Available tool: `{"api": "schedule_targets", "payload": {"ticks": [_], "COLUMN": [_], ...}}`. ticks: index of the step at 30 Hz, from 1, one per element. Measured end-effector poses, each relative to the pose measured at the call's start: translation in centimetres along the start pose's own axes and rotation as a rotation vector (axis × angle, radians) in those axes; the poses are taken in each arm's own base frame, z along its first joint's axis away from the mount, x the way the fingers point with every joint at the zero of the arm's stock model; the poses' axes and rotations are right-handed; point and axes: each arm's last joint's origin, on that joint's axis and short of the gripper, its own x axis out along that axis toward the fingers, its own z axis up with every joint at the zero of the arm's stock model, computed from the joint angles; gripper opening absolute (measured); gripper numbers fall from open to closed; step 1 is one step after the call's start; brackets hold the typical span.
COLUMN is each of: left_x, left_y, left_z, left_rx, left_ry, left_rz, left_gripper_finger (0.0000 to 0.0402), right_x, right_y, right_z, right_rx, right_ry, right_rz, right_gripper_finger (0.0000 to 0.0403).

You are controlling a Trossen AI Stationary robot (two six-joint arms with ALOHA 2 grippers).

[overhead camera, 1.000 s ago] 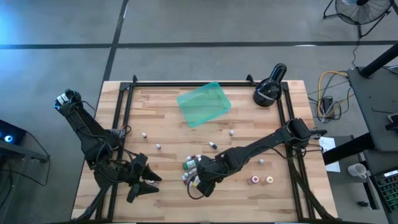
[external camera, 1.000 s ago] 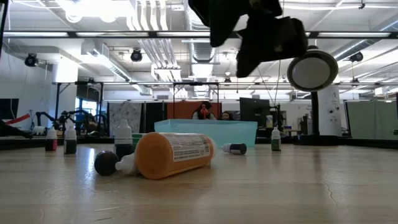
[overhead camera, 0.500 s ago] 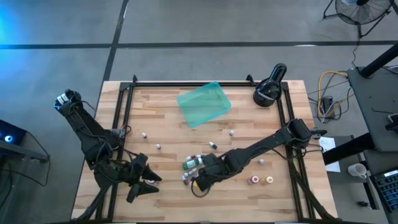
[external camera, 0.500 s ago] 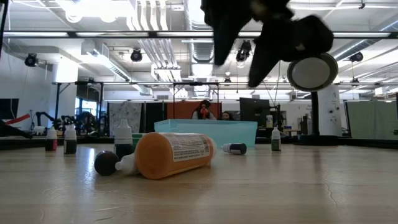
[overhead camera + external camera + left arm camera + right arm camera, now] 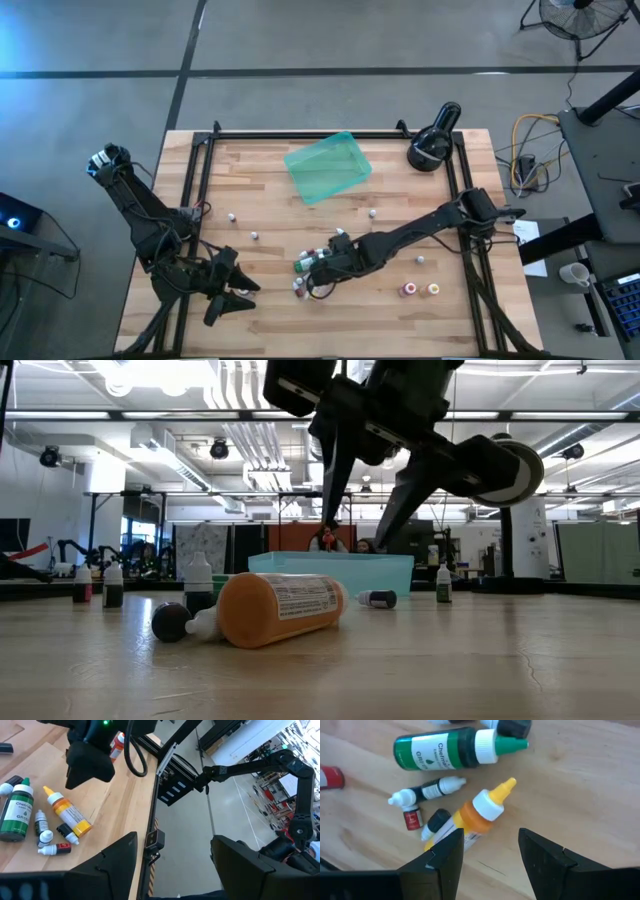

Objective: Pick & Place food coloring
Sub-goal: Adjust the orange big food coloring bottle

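High view: the right arm is stretched from the table's right edge toward the middle, low over the board. The right gripper (image 5: 318, 277) is placed over a cluster of food coloring bottles (image 5: 306, 268) near the front centre. The left arm is folded at the front-left corner, with the left gripper (image 5: 240, 295) parked high above the board, well apart from the cluster. More small bottles are scattered singly across the board; a pair of round caps (image 5: 420, 289) is seen at the front right. The teal tray (image 5: 327, 167) sits at the back centre, the black lamp-like device (image 5: 433, 141) at the back right.

Low view: the right gripper's dark fingers (image 5: 337, 465) are seen coming down from above, spread apart, nothing between them. An orange bottle (image 5: 275, 608) lies on its side in the foreground, and small bottles (image 5: 111, 585) stand upright to the left. The tray (image 5: 330, 571) is seen behind.

Left wrist view: the left fingers (image 5: 112, 857) are partly open and empty. The bottle cluster is seen farther off — a large green bottle (image 5: 16, 811) and the orange bottle (image 5: 68, 813) lying flat, tiny ones beside them.

Right wrist view: the right fingers (image 5: 445, 854) are open, above the board with the orange bottle off to the left, not between them. The green bottle (image 5: 452, 748) lies just beyond — small dark and red bottles (image 5: 418, 806) beside it.
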Motion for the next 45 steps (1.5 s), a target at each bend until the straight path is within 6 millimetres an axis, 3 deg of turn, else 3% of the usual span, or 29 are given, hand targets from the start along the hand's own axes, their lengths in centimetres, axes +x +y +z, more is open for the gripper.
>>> {"api": "schedule_targets", "payload": {"ticks": [5, 16, 18, 25, 35, 45], "left_x": [0.0, 0.0, 0.0, 0.0, 0.0, 0.0], "left_y": [0.0, 0.0, 0.0, 0.1, 0.0, 0.0], "left_z": [0.0, 0.0, 0.0, 0.0, 0.0, -0.2], "left_rx": [0.004, 0.009, 0.007, -0.014, -0.058, -0.065], "left_ry": [0.000, 0.001, 0.001, 0.001, 0.000, 0.054], "left_rz": [0.000, 0.004, 0.003, 0.003, 0.002, -0.021], "left_gripper_finger": [0.0225, 0.0225, 0.0225, 0.0225, 0.0225, 0.0225], "right_x": [0.0, 0.0, 0.0, 0.0, -0.2, -0.1], "right_y": [0.0, -0.1, 0.0, 0.4, 1.9, 3.2], "right_z": [-0.1, -0.5, -0.4, -0.2, -0.2, 0.5], "right_rx": [-0.146, -0.960, -1.028, -0.992, -0.707, -0.600], "right_ry": [0.001, 0.011, 0.009, -0.025, -0.063, -0.089], "right_rz": [0.000, 0.005, 0.006, 0.046, 0.191, 0.326], "right_gripper_finger": [0.0178, 0.0178, 0.0178, 0.0178, 0.0178, 0.0178]}}
